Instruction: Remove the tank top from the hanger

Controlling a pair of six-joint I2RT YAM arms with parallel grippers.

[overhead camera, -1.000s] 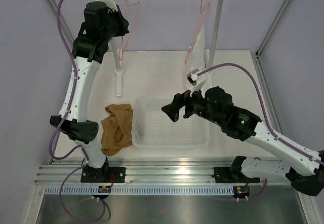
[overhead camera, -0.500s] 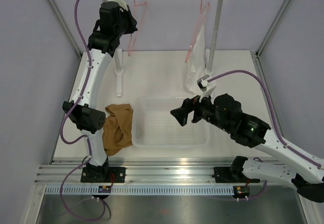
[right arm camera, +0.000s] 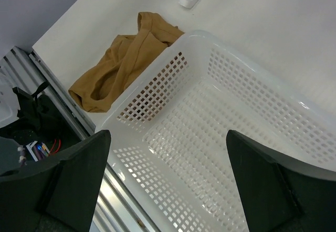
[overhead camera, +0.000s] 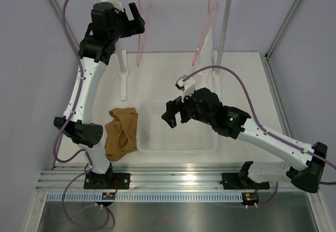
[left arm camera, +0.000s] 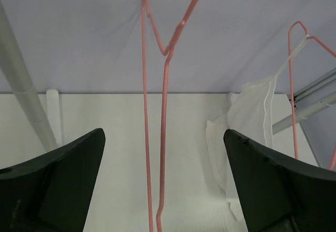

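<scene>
One tank top (overhead camera: 121, 133) crumpled on table (overhead camera: 163, 80) beside basket (overhead camera: 178, 149).

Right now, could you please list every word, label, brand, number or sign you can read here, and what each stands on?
None can be read.
The tank top, the hanger, the white garment and the basket show no print.
The small coloured parts at the bottom of the top view are too small to tell whether they carry text.
</scene>
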